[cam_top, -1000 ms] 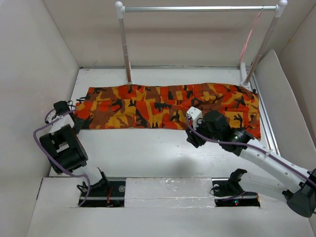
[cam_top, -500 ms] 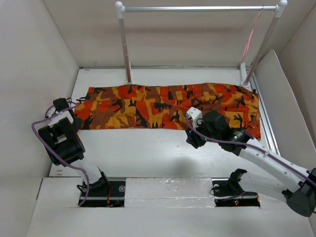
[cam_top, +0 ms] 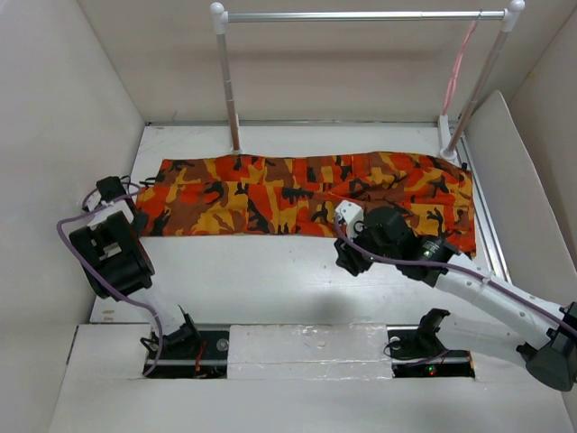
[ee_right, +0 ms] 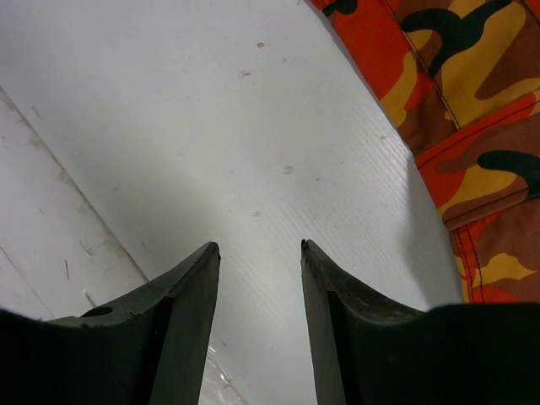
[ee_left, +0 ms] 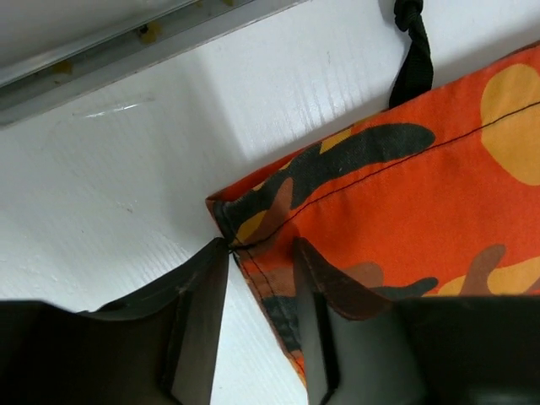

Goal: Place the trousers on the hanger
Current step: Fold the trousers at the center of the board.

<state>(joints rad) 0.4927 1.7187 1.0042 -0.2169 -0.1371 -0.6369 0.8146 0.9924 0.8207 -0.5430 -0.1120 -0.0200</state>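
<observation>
The camouflage trousers (cam_top: 297, 194) lie flat across the table, legs pointing left. Their black strap (ee_left: 413, 46) trails off the left end. My left gripper (cam_top: 140, 222) is at the trousers' near-left corner. In the left wrist view the left gripper (ee_left: 261, 249) is open, its jaws straddling the hem corner of the trousers (ee_left: 422, 186). My right gripper (cam_top: 347, 260) is open and empty over bare table just in front of the trousers' near edge; in the right wrist view the right gripper (ee_right: 260, 246) has the cloth (ee_right: 472, 93) at the upper right. The pink hanger (cam_top: 458, 65) hangs at the rail's right end.
A rail with white posts and a silver bar (cam_top: 361, 15) stands behind the trousers. White walls (cam_top: 63, 135) close in the left, back and right. A metal track (ee_left: 126, 38) runs along the table's left edge. A white panel (cam_top: 514, 180) leans at the right.
The left arm edged toward the back and its gripper settled at the trousers' corner. The right gripper slid a little left and nearer, off the cloth's edge.
</observation>
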